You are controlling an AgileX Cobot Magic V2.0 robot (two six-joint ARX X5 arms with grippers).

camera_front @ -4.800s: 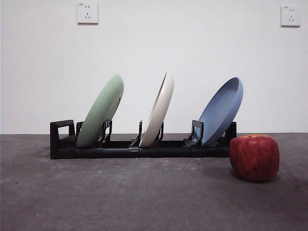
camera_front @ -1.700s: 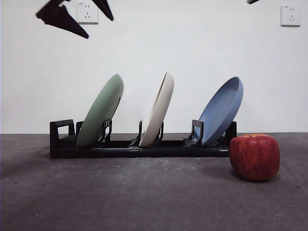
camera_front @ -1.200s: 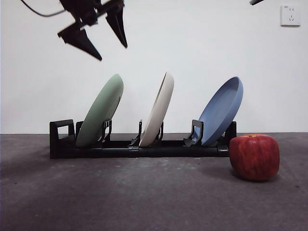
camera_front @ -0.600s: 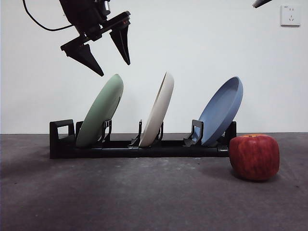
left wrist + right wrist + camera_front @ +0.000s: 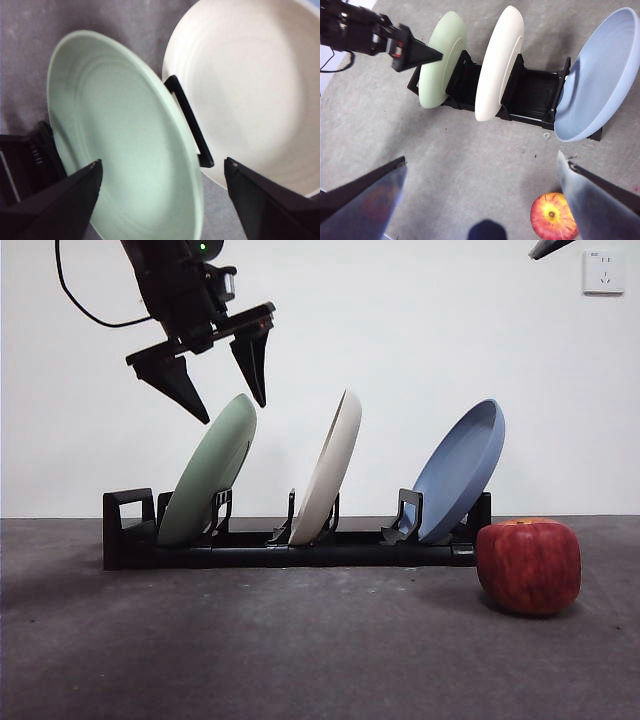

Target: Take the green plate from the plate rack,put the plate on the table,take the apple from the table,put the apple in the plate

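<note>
Jaws of the left gripper [image 5: 232,413] spread wide, one tip on each side of the upper rim of the green plate [image 5: 208,472], close above it and not touching. Same spread seen in the left wrist view [image 5: 162,175], with the green plate [image 5: 120,145] filling the gap between the two black tips and the cream-white plate [image 5: 250,90] just behind it. Green plate seated tilted in the end slot of the plate rack [image 5: 280,548], next to the squarish loop. Cream-white plate [image 5: 330,470] in the middle slot, blue plate [image 5: 460,472] in the far slot, both leaning the same way. Rack resting on the dark grey worktop [image 5: 300,650]. Apple [image 5: 528,566] standing on the worktop just beside the rack's blue-plate end, in front of it, well apart from the green plate. Jaws of the right gripper [image 5: 485,200] also held wide, high above the worktop, with the apple [image 5: 552,216] below and between them; visible in the front view only as a dark tip at the top corner [image 5: 552,248]. White wall sockets [image 5: 604,272] on the wall behind.
</note>
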